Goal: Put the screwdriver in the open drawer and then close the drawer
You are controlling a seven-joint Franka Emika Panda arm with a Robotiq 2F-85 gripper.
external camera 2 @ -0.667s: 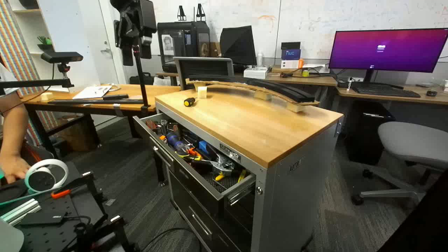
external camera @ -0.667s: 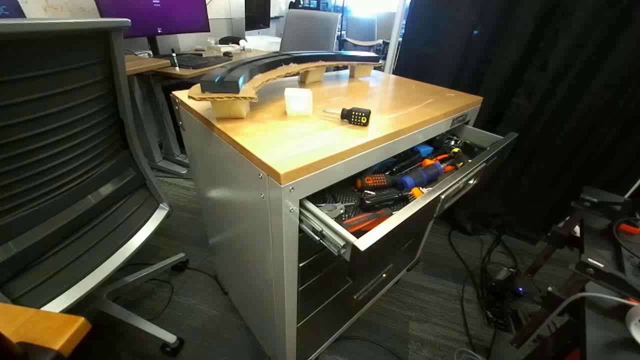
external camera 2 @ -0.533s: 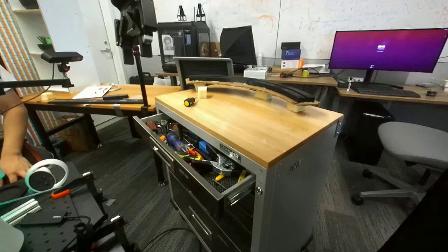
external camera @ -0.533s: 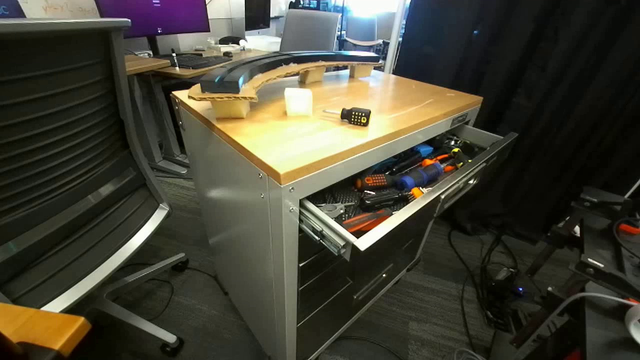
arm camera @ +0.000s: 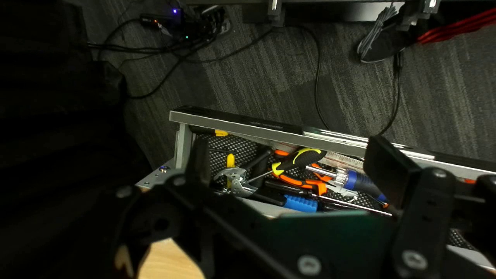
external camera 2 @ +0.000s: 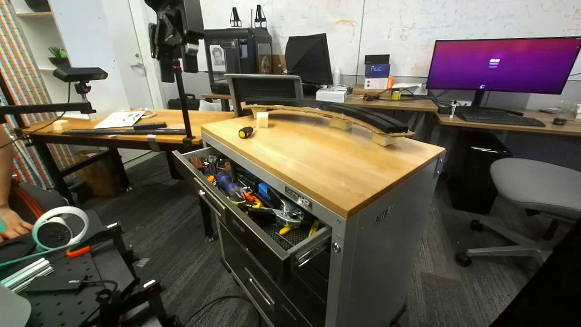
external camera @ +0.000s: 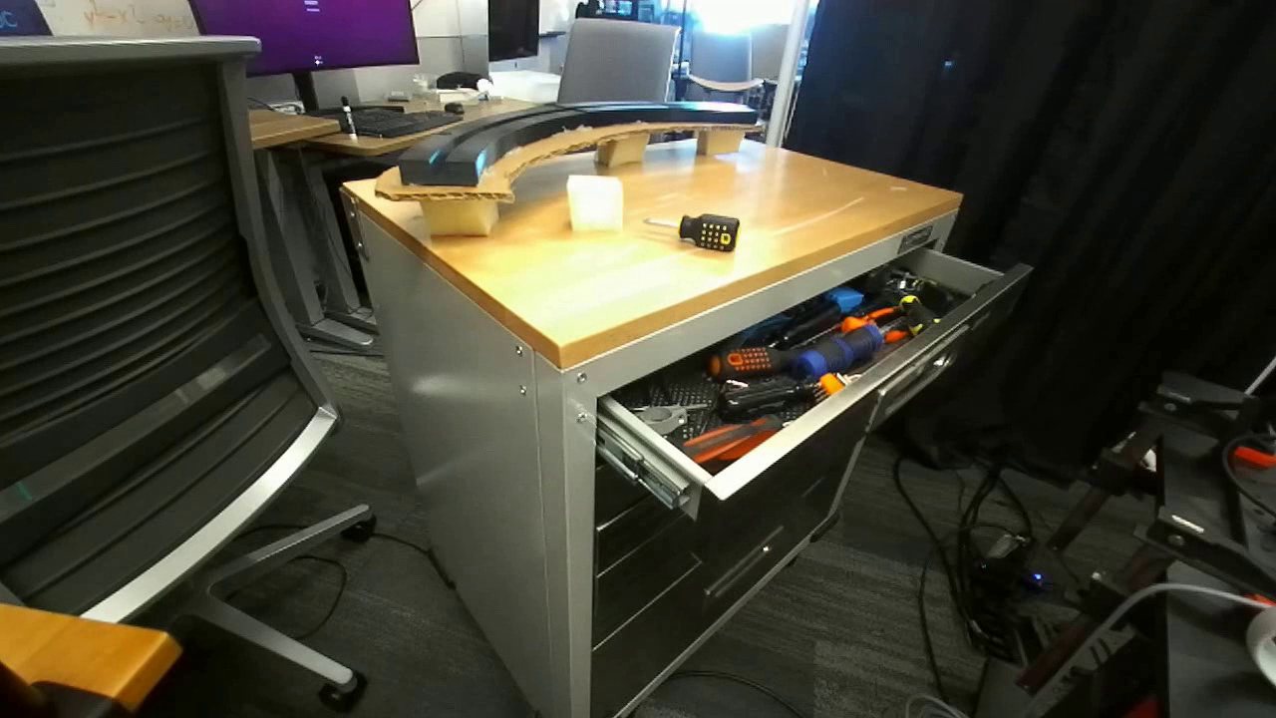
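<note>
The screwdriver, stubby and black with yellow marks and a short metal shaft, lies on the wooden cabinet top in both exterior views (external camera: 710, 232) (external camera 2: 245, 132). It is not visible in the wrist view. The wide, shallow grey drawer (external camera: 797, 429) is pulled out and full of tools; it also shows in an exterior view (external camera 2: 261, 240) and in the wrist view (arm camera: 240, 126). My gripper (arm camera: 290, 155) is open, its fingers far apart with nothing held. In the wrist view it is above the drawer. In an exterior view the gripper (external camera 2: 179, 68) hangs high at the upper left, fingers down.
A pale foam block (external camera: 595, 203) stands beside the screwdriver's tip. A curved black piece (external camera: 588, 125) on cardboard and foam blocks spans the back of the wooden top (external camera 2: 313, 159). A camera stand (external camera 2: 81, 75) and a person's hand (external camera 2: 13, 225) are at the left.
My gripper has stayed in about the same place in an exterior view. The person's arm has moved left. The screwdriver and drawer have not moved.
</note>
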